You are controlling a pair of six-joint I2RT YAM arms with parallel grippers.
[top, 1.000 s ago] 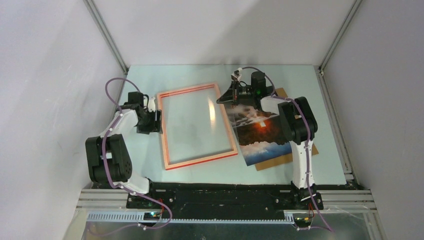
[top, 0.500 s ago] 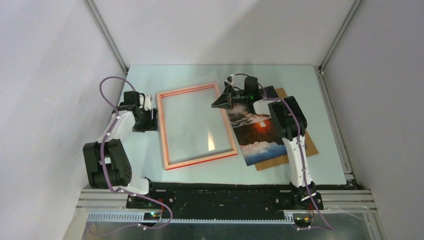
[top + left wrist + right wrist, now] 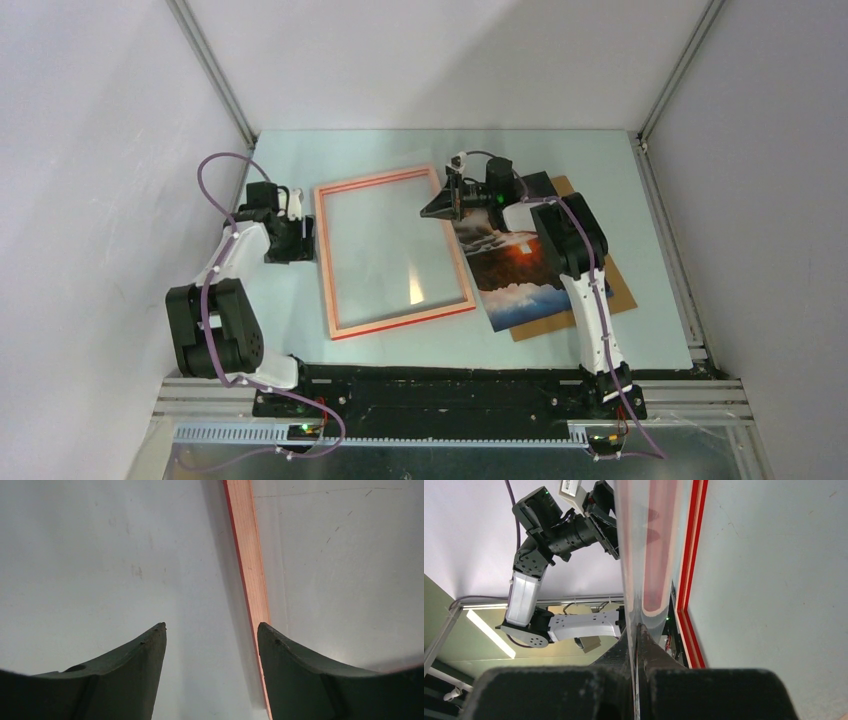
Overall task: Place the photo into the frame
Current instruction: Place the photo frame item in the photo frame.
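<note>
- Frame (image 3: 395,250) (image 3: 250,555): the biggest thing on the counter (image 3: 590,150). It lies flat at the middle, long sides running away from the arm bases, slightly turned. The pale wood side faces up and a red edge shows along the outside.
- Pane (image 3: 390,240) (image 3: 644,555): a clear sheet over the frame's opening, with a bright glare low on it. The right wrist view shows it edge-on, standing clear of the frame's red left rail across the opening.
- Board (image 3: 618,290): plain brown, flat on the counter, right of the frame and apart from it.
- Photo (image 3: 515,275): on the board, just right of the frame and outside it. Its orange glow is in the middle and its blue strip is nearest the bases. The right arm crosses over its far part.
- Right hand (image 3: 445,205) (image 3: 638,630): at the frame's far right corner, clamped tight on the pane's edge, the thin sheet pinched between its fingers.
- Left hand (image 3: 305,238) (image 3: 211,626): low at the frame's left rail, wide and holding nothing. The rail runs between its fingers (image 3: 300,670), close against the right one. Whether it touches, I cannot tell.
</note>
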